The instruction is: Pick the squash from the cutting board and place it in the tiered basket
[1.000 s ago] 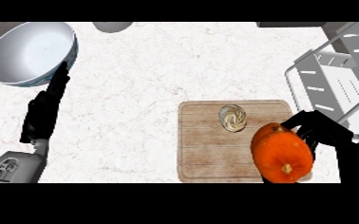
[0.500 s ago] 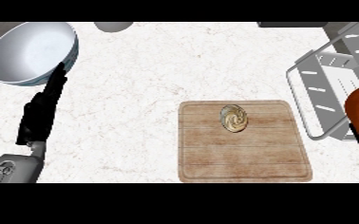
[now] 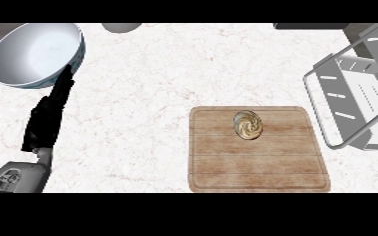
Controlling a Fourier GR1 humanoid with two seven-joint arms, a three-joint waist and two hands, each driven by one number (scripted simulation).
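No squash shows on the white marbled table, in the grey wire tiered basket or on the square wooden cutting board. The black left hand rests open, fingers straight; the right is unseen. A small swirled beige disc lies on the board. A squash is probably firm, weighty and smooth, best wrapped round its middle.

Kitchen. White marble-patterned counter; wooden cutting board near right; large bowl far left; wire tiered basket at right edge.
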